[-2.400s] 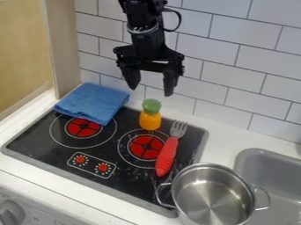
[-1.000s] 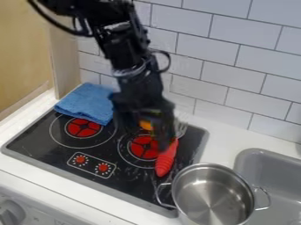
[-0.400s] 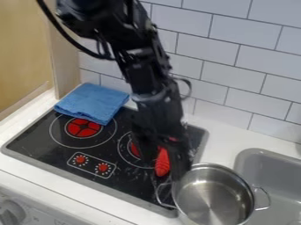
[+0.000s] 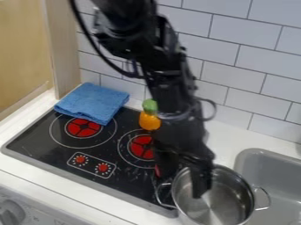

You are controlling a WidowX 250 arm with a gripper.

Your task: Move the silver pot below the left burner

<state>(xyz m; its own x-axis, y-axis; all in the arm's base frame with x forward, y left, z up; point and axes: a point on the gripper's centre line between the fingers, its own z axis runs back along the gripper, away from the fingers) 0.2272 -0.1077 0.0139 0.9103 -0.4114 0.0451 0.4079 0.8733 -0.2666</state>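
The silver pot (image 4: 226, 204) is a round, shiny metal vessel, open at the top and standing upright, its inner wall and bottom catching pale streaks of light. Thin loop handles stick out near its 9 o'clock (image 4: 157, 194) and 3 o'clock (image 4: 269, 197). It sits at about 5 o'clock in the view, by the cooktop's (image 4: 35, 143) near right corner; part of its rim toward 11 o'clock is hidden. The left burner (image 4: 75, 128), a red disc crossed by dark lines inside a thin pale ring, lies flat, well apart from the pot toward 10 o'clock.
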